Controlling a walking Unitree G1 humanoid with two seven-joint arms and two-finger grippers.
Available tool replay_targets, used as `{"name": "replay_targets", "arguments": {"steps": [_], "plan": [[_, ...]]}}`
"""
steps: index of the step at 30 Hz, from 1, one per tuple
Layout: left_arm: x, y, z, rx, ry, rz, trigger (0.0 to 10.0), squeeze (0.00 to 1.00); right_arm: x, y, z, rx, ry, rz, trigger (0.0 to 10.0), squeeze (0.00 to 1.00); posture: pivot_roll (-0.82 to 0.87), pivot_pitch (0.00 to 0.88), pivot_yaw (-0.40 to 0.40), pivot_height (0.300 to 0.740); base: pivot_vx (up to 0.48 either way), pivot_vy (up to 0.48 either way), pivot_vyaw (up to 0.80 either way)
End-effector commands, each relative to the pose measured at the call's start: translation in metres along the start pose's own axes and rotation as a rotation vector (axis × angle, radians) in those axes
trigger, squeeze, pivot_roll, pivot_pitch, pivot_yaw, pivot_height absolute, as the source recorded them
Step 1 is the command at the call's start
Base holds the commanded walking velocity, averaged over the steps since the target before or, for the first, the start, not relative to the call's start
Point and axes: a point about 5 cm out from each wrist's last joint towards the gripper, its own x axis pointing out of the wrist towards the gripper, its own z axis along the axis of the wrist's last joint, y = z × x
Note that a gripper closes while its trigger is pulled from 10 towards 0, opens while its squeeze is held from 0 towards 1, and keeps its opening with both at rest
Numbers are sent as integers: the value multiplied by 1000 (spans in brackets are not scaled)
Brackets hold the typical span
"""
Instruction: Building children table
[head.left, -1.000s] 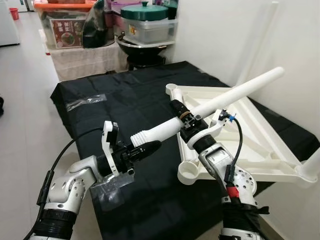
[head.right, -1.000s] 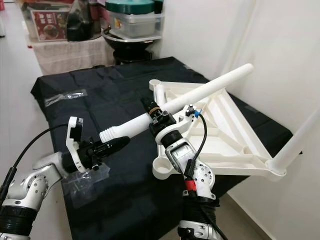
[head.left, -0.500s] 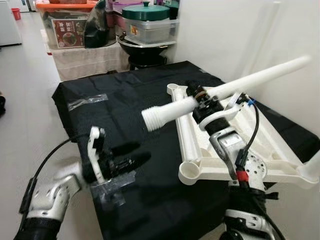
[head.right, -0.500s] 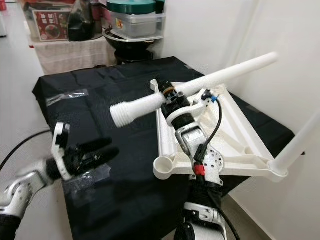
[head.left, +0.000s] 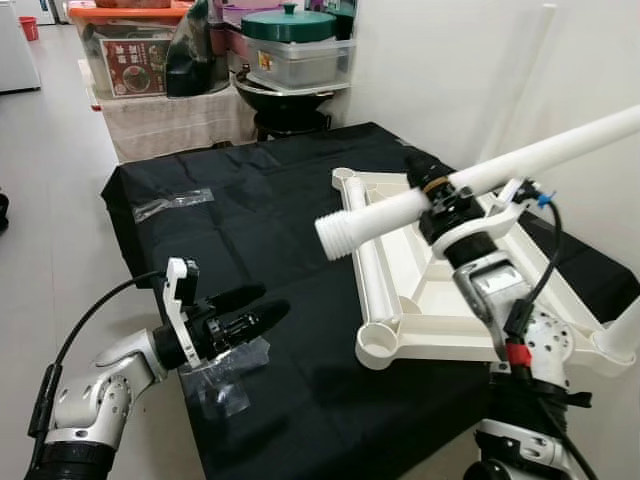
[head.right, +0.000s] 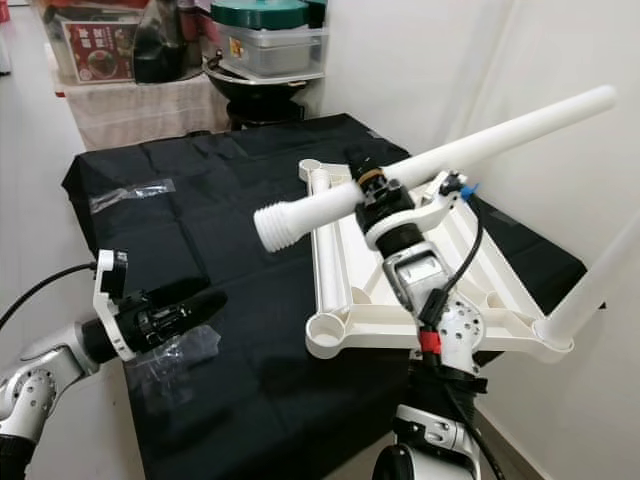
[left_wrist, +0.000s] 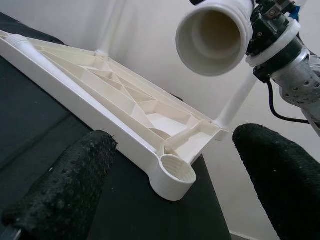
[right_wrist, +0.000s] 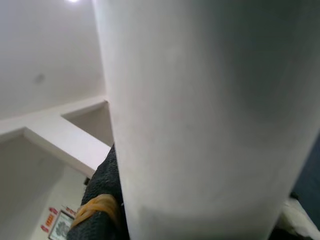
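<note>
Right gripper (head.left: 437, 192) is clamped around the white table leg (head.left: 480, 178), holding it up over the upturned tabletop (head.left: 470, 300). Left gripper (head.left: 252, 307) hangs spread apart, off the leg's threaded end.

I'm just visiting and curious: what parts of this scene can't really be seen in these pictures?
- Table leg: its far tip is cut off by the left eye view's right edge.
- Right end effector: in the right wrist view the leg itself covers most of its fingers.
- Second leg, already standing at the white tabletop corner: its top runs out of frame.
- Crates behind the table: labels too small to read.
</note>
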Motion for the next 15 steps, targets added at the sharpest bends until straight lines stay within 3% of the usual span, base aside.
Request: {"name": "replay_targets", "arguments": {"steps": [1, 9, 15], "plan": [[-4, 4, 1, 18, 11, 35, 10000, 1000, -2, 3, 2, -37, 8, 9, 0, 0, 69, 0, -79, 740, 0, 0, 0], [-8, 12, -8, 65, 59, 134, 10000, 1000, -3, 7, 6, -214, 51, -22, 0, 0, 66, 0, -76, 740, 0, 0, 0], [-9, 13, -13, 78, 76, 160, 10000, 1000, -1, 13, 1, -278, 68, -12, 0, 0, 67, 0, -77, 740, 0, 0, 0]]}}
